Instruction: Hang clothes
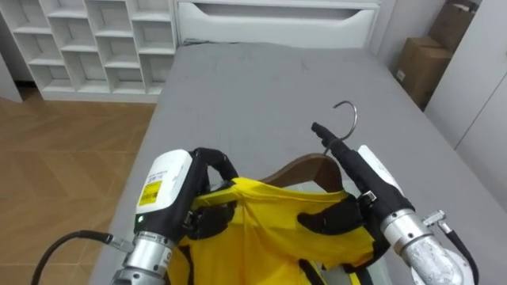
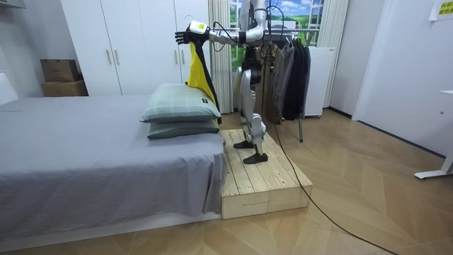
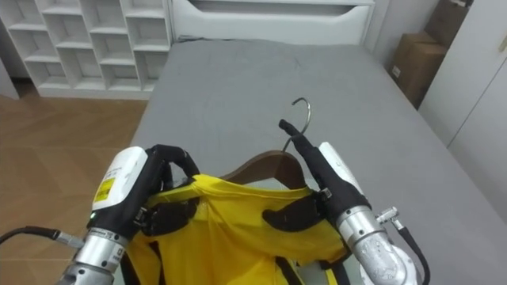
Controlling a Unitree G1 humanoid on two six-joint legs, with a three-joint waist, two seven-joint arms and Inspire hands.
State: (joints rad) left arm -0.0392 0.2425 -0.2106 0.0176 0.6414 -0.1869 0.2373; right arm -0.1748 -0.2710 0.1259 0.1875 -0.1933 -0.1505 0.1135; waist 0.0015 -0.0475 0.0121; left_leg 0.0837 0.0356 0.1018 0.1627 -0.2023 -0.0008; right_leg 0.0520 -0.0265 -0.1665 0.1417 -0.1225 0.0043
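The step in hand looks like seating the yellow garment [image 1: 261, 233] on the wooden hanger [image 1: 305, 168] before it goes to the clothes rack [image 2: 290, 64], which stands behind the robot in the room view. To do it well, both hands should keep level so the cloth stays draped over both shoulders of the hanger, and the metal hook [image 1: 346, 111] should stay free and upright. The left hand [image 1: 190, 190] has its dark fingers curled over the garment's upper edge, pinching the cloth. The garment hangs between the two hands, raised over the near edge of the bed [image 1: 261, 79]. The right hand [image 1: 364, 182] lays its long fingers along the hanger's neck towards the hook, with its thumb spread open against the cloth. It is still open, not yet clamping the wood through the fabric.
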